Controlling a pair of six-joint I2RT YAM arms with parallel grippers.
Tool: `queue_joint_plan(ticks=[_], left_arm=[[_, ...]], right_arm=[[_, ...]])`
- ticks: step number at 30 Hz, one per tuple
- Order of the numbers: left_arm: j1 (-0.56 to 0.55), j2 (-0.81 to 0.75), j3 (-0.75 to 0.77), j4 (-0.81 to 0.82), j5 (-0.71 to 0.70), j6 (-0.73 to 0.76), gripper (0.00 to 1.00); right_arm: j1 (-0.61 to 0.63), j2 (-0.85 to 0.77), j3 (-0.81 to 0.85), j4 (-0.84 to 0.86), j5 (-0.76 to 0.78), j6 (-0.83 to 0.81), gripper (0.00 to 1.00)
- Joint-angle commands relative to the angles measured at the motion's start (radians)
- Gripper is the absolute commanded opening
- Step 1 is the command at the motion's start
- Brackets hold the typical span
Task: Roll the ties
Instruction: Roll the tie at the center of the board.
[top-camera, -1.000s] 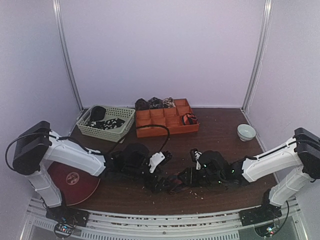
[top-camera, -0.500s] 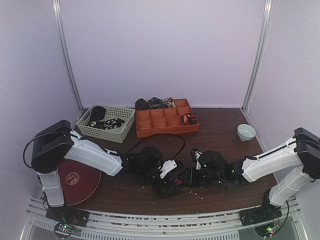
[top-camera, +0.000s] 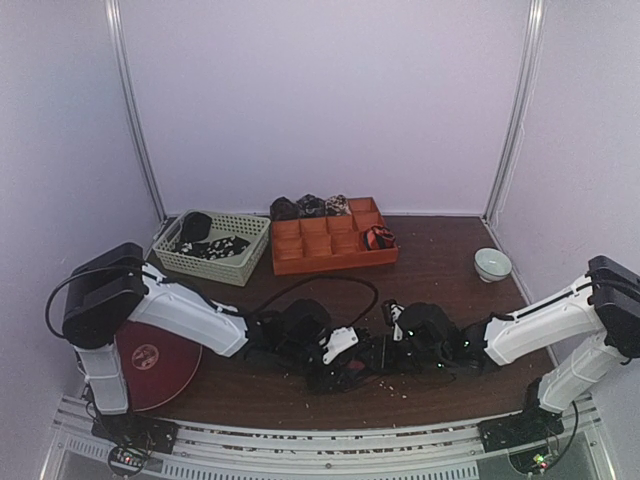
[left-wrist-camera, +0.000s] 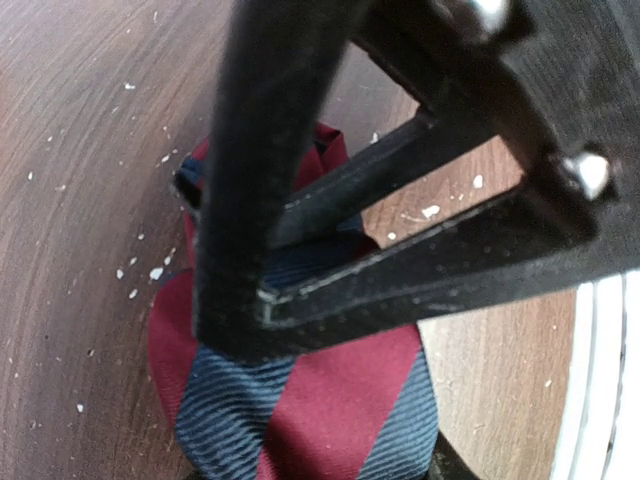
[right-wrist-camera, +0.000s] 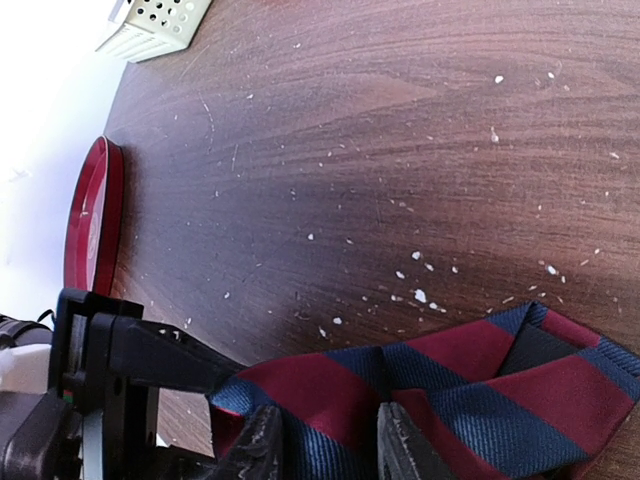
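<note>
A red-and-dark-blue striped tie (top-camera: 352, 372) lies bunched on the brown table between both grippers. My left gripper (top-camera: 338, 352) reaches in from the left. In the left wrist view the tie (left-wrist-camera: 310, 400) fills the gap between its jaws, whose tips barely show at the bottom edge. The black trussed finger (left-wrist-camera: 270, 200) of the right gripper crosses in front of it. My right gripper (right-wrist-camera: 330, 445) is shut on a fold of the tie (right-wrist-camera: 450, 390), one fingertip (right-wrist-camera: 262, 440) on each side. The left gripper (right-wrist-camera: 100, 370) shows at the tie's left end.
An orange compartmented tray (top-camera: 330, 265) at the back holds a coiled tie (top-camera: 378, 238), with dark rolls (top-camera: 310, 206) in its back row. A pale green basket (top-camera: 205, 265) with dark ties stands to its left. A white bowl (top-camera: 492, 264) sits far right, a red plate (top-camera: 150, 360) near left. White crumbs dot the table.
My left arm moved slightly down and right at the tie, and its jaws narrowed around the tie. The right arm stayed in place, holding the tie.
</note>
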Motion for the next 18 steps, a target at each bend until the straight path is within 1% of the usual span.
queue_joint_plan(ticks=[1,4,5,6,7,8,13,15,16,18], left_arm=[[-0.018,0.013,0.015,0.024,-0.011,0.031,0.42],[-0.021,0.007,0.01,0.024,-0.023,0.031,0.44],[-0.02,0.002,0.008,0.025,-0.035,0.028,0.5],[-0.02,-0.006,0.004,0.024,-0.052,0.021,0.61],[-0.02,-0.016,-0.003,0.024,-0.079,0.013,0.66],[-0.02,-0.033,-0.013,0.028,-0.103,0.004,0.67],[-0.02,-0.148,-0.097,0.047,-0.176,-0.063,0.71],[-0.02,-0.192,-0.145,0.059,-0.191,-0.098,0.71],[-0.02,-0.214,-0.171,0.068,-0.201,-0.121,0.68],[-0.02,-0.25,-0.223,0.089,-0.219,-0.17,0.59]], right_arm=[[-0.001,0.001,-0.023,-0.026,-0.004,0.008,0.34],[0.0,0.005,-0.026,-0.028,-0.01,0.007,0.34],[0.0,0.006,-0.03,-0.025,-0.013,0.006,0.33],[-0.001,0.007,-0.035,-0.023,-0.015,0.007,0.32],[0.0,0.007,-0.039,-0.02,-0.015,0.008,0.3],[0.0,0.005,-0.043,-0.017,-0.015,0.009,0.29],[0.0,0.009,-0.069,-0.003,-0.009,0.01,0.29],[0.0,0.011,-0.071,0.004,-0.009,0.007,0.29],[0.0,0.012,-0.071,0.005,-0.007,0.007,0.29],[-0.001,0.011,-0.075,0.009,-0.003,0.007,0.29]])
